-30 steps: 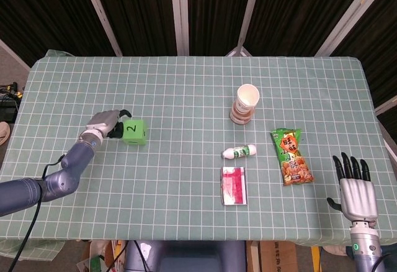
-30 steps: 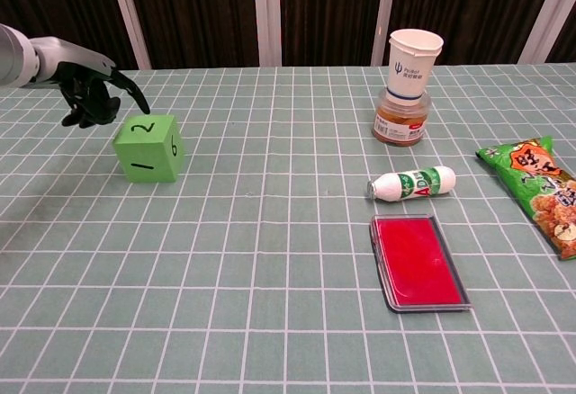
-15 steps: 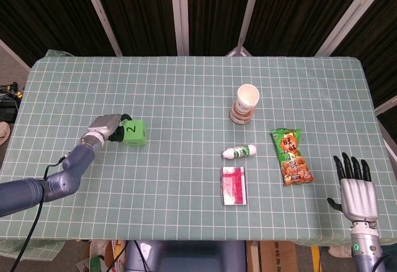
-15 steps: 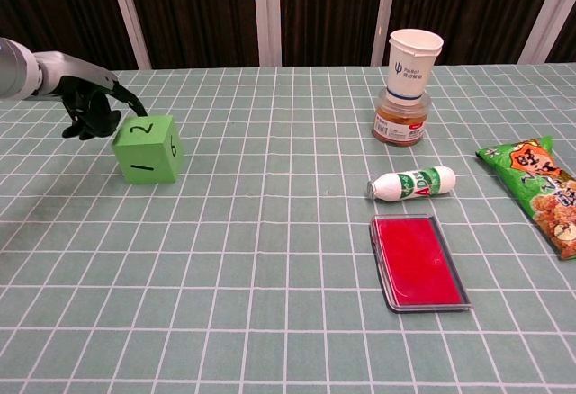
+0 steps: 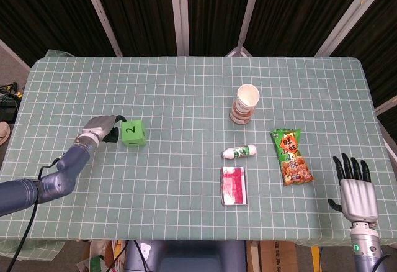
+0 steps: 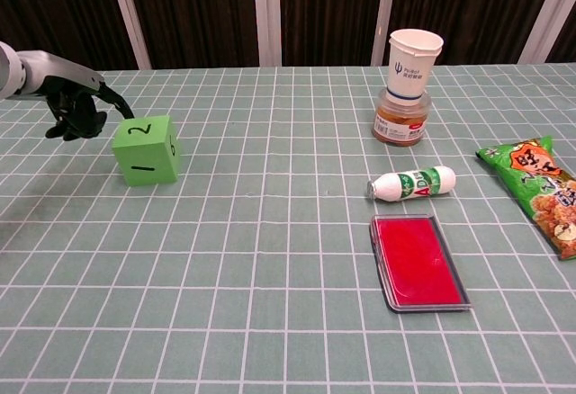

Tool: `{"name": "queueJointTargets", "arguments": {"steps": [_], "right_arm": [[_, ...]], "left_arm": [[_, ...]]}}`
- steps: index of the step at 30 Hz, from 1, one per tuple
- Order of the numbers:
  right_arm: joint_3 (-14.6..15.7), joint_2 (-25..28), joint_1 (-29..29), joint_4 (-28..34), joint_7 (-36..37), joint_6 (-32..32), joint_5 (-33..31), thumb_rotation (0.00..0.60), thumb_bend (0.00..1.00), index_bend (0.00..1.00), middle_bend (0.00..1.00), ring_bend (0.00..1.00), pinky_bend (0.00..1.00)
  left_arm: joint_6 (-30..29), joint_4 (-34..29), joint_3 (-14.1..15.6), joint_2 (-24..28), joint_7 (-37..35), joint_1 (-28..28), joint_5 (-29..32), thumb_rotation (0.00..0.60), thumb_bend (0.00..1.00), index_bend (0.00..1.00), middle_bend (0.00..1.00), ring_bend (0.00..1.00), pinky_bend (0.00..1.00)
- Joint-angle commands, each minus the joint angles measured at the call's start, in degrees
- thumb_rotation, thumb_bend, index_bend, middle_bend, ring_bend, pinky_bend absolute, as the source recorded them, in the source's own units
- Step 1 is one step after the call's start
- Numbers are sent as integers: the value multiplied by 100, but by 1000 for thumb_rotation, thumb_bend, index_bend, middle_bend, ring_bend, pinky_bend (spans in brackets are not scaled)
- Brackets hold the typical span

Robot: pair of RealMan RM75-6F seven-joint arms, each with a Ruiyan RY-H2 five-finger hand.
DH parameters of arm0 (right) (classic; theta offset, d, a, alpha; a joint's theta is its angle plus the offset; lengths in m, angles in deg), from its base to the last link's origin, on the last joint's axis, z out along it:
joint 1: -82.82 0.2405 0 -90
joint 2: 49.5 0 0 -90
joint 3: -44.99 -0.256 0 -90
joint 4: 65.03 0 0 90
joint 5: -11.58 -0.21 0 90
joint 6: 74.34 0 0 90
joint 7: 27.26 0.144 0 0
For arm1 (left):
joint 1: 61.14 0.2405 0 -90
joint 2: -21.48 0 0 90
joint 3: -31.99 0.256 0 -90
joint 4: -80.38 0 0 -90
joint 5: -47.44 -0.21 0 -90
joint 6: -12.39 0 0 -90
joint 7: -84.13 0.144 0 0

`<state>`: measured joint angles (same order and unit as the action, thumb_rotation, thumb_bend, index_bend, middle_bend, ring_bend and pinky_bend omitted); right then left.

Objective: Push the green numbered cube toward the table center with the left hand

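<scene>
The green cube (image 5: 132, 132) with a black 2 on top stands on the left part of the table (image 5: 186, 92); in the chest view the cube (image 6: 147, 148) also shows a 6 and a 1 on its sides. My left hand (image 5: 99, 127) lies just left of it, fingers curled in. In the chest view the left hand (image 6: 76, 111) has one finger arching toward the cube's top left corner; I cannot tell if it touches. My right hand (image 5: 355, 185) hovers at the near right edge, fingers spread, holding nothing.
A paper cup on a jar (image 5: 245, 104), a small white bottle (image 5: 239, 152), a red flat case (image 5: 234, 185) and a green snack bag (image 5: 291, 156) lie right of centre. Bare checked cloth lies between the cube and these.
My left hand has drawn back leftward from the cube's top edge to its left side. The cube has hardly shifted. The right hand is still.
</scene>
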<state>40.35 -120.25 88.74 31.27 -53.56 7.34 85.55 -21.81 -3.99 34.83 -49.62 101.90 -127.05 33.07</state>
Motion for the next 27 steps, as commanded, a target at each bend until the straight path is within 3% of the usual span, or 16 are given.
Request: {"name": "queueJointTargets", "arguments": {"steps": [1,27], "right_arm": [[4,16,-2,7,17,-3,1,600,45,65,0,34,0],[-6,69,-32,107,92,55,-18,600,45,66,0,33,0]], "left_arm": [[-34,-37,-24,13,-29,9,-47,600,1000,220,852,691,715],[-203,-609,107,304,-115,311,-1017,600,1000,223,852,691,715]]}}
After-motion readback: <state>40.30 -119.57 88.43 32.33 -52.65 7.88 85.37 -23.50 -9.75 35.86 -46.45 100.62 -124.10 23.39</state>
